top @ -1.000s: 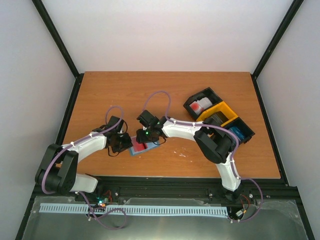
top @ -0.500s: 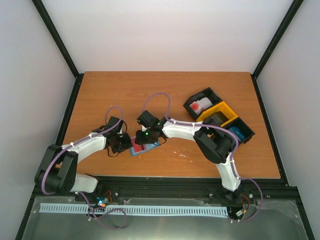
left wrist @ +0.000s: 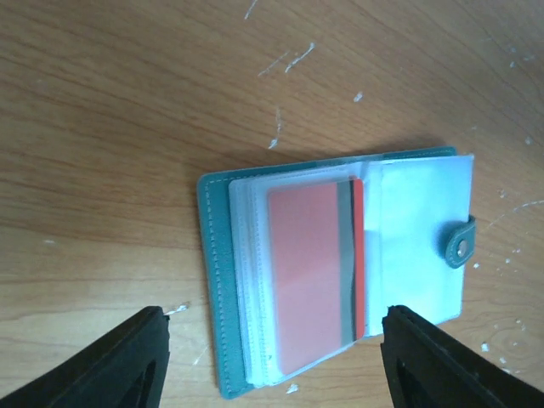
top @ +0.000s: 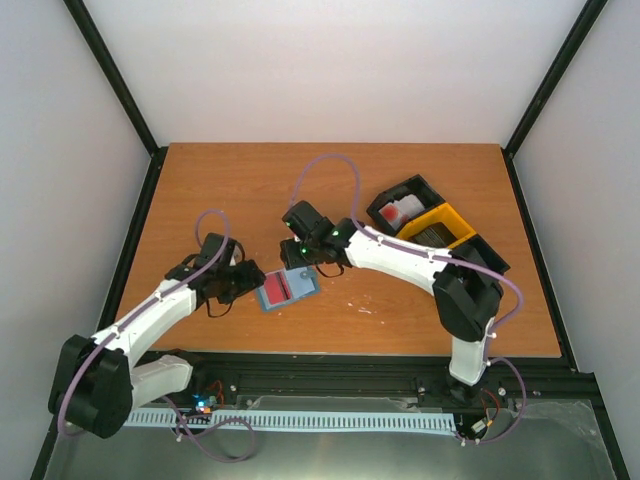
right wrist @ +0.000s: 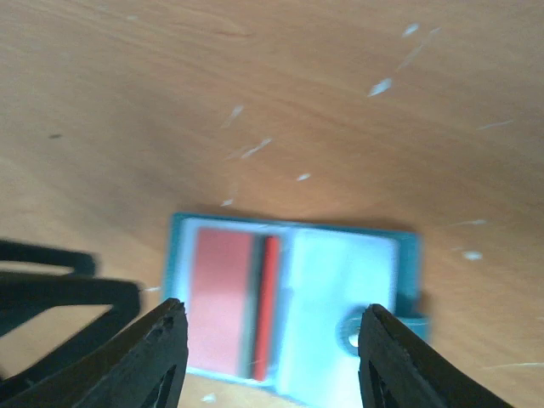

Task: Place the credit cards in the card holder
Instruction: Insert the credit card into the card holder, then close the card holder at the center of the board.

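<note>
The teal-blue card holder (top: 286, 290) lies open like a book on the table, with a red credit card (top: 280, 289) inside a clear pocket on its left half. In the left wrist view the card holder (left wrist: 217, 289) and the card (left wrist: 310, 272) lie just ahead of the jaws. My left gripper (top: 247, 283) is open and empty, just left of the holder. My right gripper (top: 300, 257) is open and empty, just beyond the holder and above it. The right wrist view shows the holder (right wrist: 340, 297), its snap tab and the red card (right wrist: 221, 297).
A black-and-yellow three-compartment tray (top: 452, 219) stands at the right. A red-and-white card (top: 397, 213) lies in its far black compartment and something blue (top: 474, 268) in the near one. The wooden table (top: 200, 190) ends at black frame rails.
Both grippers have drawn back from the card holder: the left one upward, the right one away toward the far side. The holder now lies uncovered and open with the red card in it.
</note>
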